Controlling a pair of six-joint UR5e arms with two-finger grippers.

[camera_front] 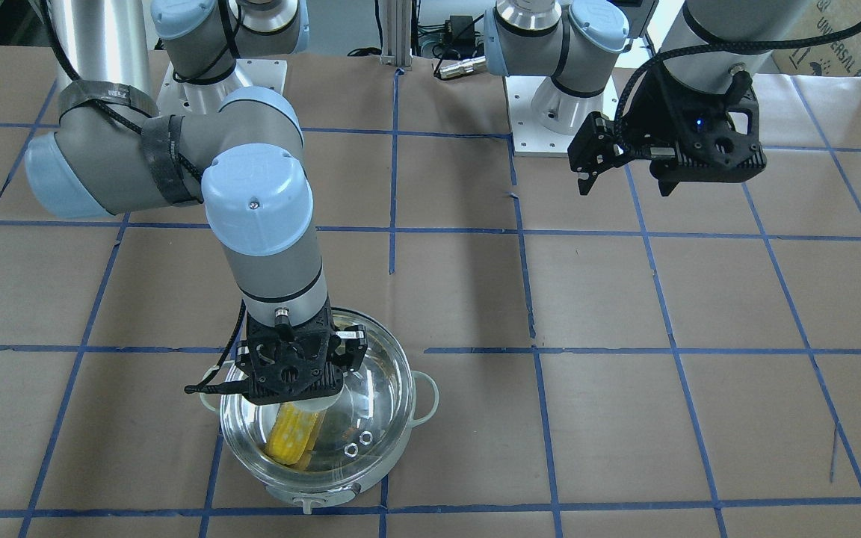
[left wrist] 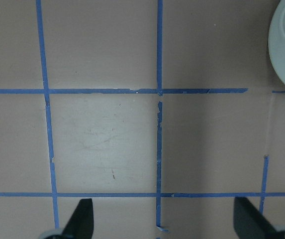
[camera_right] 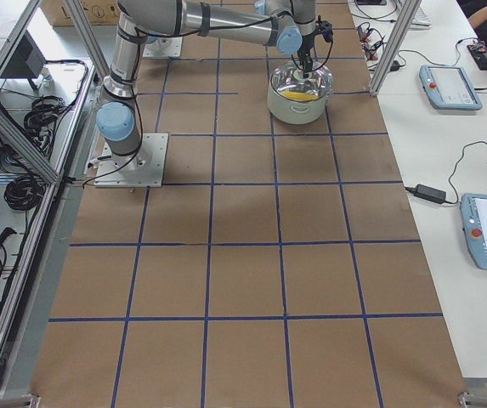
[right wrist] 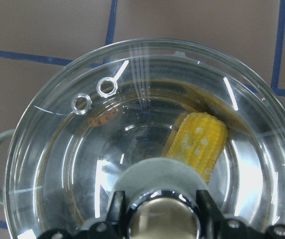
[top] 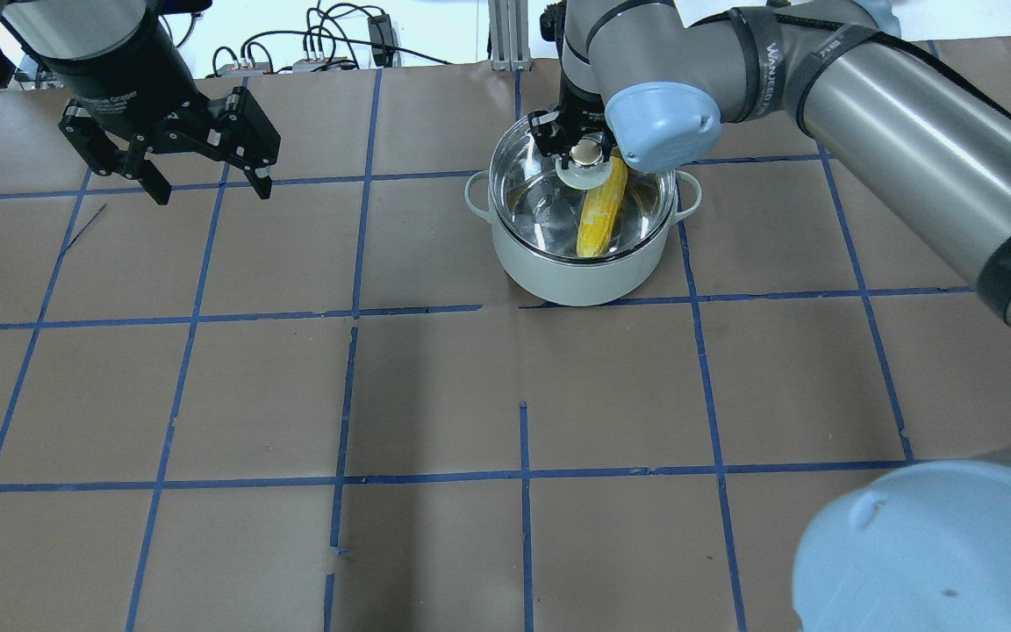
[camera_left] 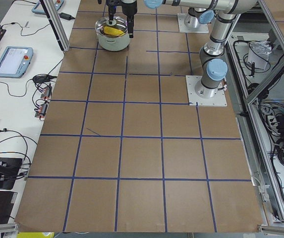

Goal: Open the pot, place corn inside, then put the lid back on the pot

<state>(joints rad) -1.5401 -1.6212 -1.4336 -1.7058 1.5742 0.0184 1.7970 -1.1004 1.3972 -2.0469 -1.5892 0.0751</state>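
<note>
pot (top: 589,281) pale grey-green | corn (top: 602,215) yellow | lid (top: 532,197) clear | table (top: 435,395) brown, blue grid

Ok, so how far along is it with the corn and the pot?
Done: the corn lies inside the pot. In hand: the right gripper clamps the knob of the lid, which sits on or just above the pot's rim. Left: confirm it is seated and let go. The left gripper hangs open, apart.

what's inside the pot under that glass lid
A yellow ear of corn lies in the pale grey-green steel pot, visible through the round clear glass lid. One end is hidden by the lid's knob.
</note>
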